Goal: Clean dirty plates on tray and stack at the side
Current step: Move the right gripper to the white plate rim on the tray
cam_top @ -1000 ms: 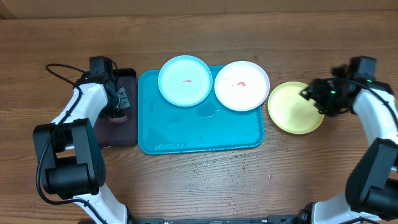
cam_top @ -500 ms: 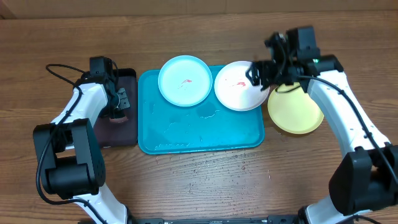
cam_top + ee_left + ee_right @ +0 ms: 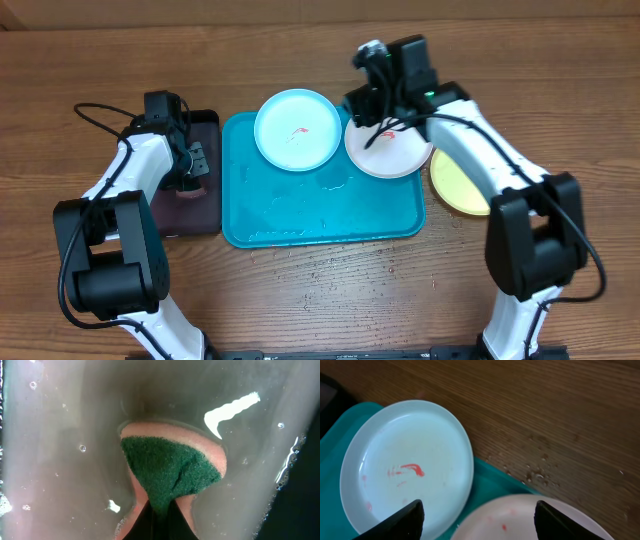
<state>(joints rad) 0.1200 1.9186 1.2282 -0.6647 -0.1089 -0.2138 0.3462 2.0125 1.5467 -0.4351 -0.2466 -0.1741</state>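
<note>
The turquoise tray [image 3: 330,215] holds the light cyan plate [image 3: 297,130] at its back left and the white plate [image 3: 395,150] at its back right, both with red smears. The yellow-green plate [image 3: 458,185] lies on the table right of the tray, partly under my right arm. My right gripper [image 3: 372,108] is open above the white plate's back edge; the right wrist view shows the cyan plate [image 3: 405,467] and white plate [image 3: 530,520] between its fingers [image 3: 477,520]. My left gripper [image 3: 159,520] is shut on a green-and-pink sponge [image 3: 172,467] in cloudy water.
A narrow black tray [image 3: 205,175] with water stands left of the turquoise tray, with my left gripper [image 3: 190,165] in it. Water droplets lie on the wood behind the tray [image 3: 537,472]. A black cable [image 3: 100,115] loops at the far left.
My right arm has swung left from the yellow-green plate to above the white plate's back edge. The left arm and all plates have not moved.
</note>
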